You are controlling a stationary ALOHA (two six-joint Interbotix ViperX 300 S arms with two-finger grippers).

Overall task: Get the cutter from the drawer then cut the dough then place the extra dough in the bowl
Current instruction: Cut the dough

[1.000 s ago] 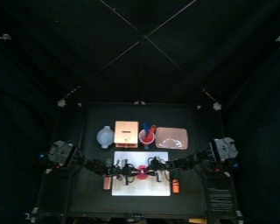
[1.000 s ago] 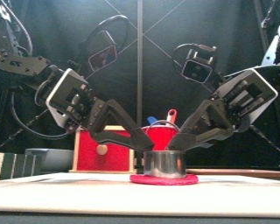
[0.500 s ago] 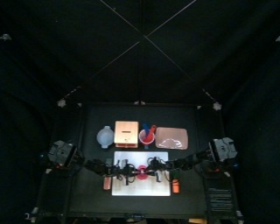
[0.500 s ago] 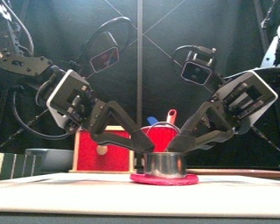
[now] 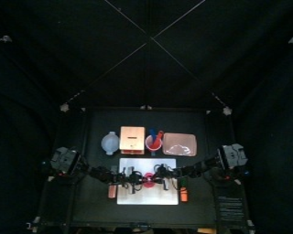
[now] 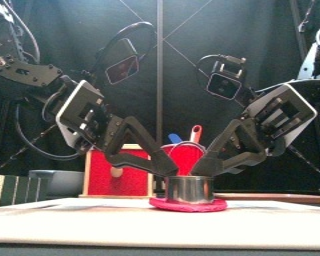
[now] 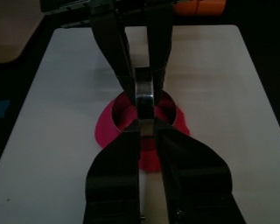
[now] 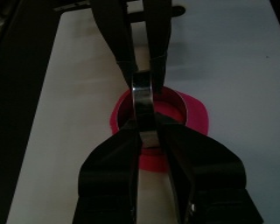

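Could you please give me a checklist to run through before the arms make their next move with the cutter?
1. Cutter standing upright on the dough: ok.
2. Dough lying flat on the white board: ok.
3. Left gripper and right gripper both shut on the cutter's top, from opposite sides: ok.
4. Cutter pressed right through the dough: cannot tell, its lower edge is hidden.
5. Bowl in place behind the board's left end, ready for the extra dough: ok.
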